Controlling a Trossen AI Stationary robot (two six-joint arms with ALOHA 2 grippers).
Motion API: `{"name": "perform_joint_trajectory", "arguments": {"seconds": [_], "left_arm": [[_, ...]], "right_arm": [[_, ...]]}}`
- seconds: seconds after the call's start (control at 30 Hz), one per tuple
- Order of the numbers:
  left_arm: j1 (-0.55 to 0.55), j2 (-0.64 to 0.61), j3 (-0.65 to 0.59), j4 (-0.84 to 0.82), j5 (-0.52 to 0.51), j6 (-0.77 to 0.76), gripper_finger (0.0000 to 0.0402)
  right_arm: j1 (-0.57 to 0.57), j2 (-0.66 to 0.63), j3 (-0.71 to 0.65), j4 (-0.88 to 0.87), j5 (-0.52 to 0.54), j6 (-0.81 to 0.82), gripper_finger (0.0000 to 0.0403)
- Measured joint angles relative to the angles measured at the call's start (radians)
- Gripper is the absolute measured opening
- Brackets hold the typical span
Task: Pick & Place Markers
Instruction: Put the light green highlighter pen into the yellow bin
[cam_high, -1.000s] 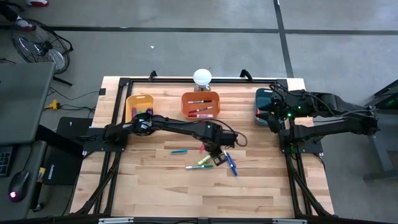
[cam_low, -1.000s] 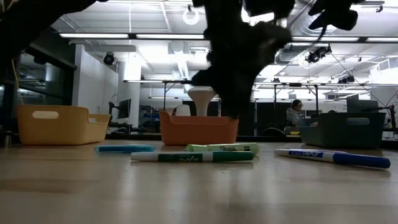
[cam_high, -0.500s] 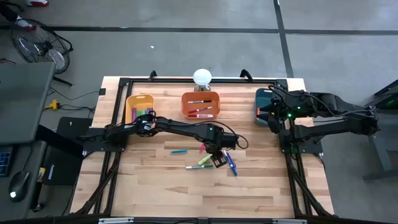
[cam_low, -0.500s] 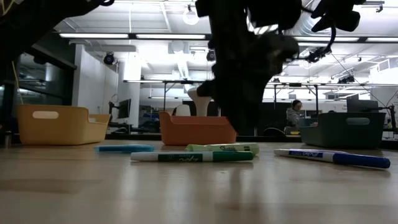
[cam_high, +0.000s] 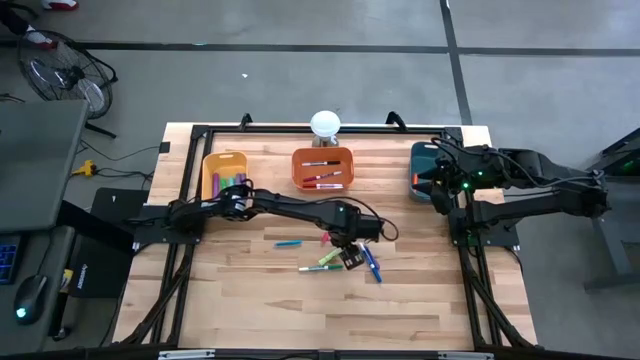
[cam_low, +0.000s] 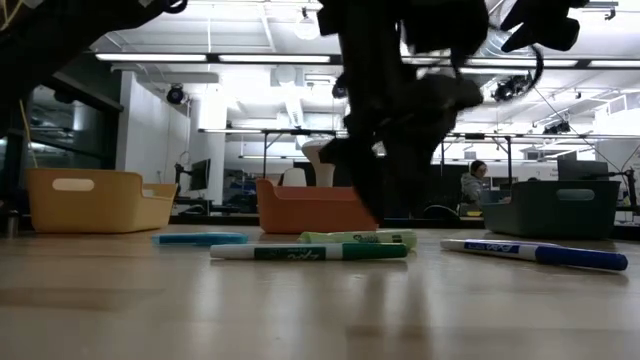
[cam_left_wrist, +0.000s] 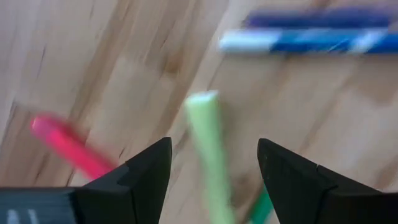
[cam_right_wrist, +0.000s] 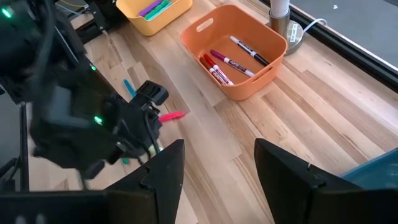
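Scanning left to right, we find the teal marker lying lengthwise left-right on the wooden table, then the light green marker angled between the spread fingers of the left gripper (nothing grasped). Right gripper, fingers parted, waits by the far-right edge.

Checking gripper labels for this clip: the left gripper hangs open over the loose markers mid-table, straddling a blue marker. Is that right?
Not quite. The left gripper does hang open over the loose markers mid-table, but the marker between its fingers is the light green marker, not a blue one. The blue marker lies farther ahead, as the left wrist view shows.
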Motion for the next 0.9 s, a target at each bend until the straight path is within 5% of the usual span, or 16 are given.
{"name": "perform_joint_trajectory", "arguments": {"seconds": [0.37,0.7,0.9], "left_arm": [[-0.014,0.05,0.004,-0.028,0.036,0.004,0.0234],[-0.042,0.079,0.004,-0.052,-0.037,-0.005,0.0232],[-0.052,0.081,0.002,-0.046,-0.052,0.006,0.0184]], "right_arm": [[0.0,0.0,0.0,-0.008,0.0,0.0,0.0183],[0.0,0.0,0.0,-0.009,-0.005,0.0,0.0183],[0.0,0.0,0.0,-0.011,-0.007,0.0,0.0183]]}}
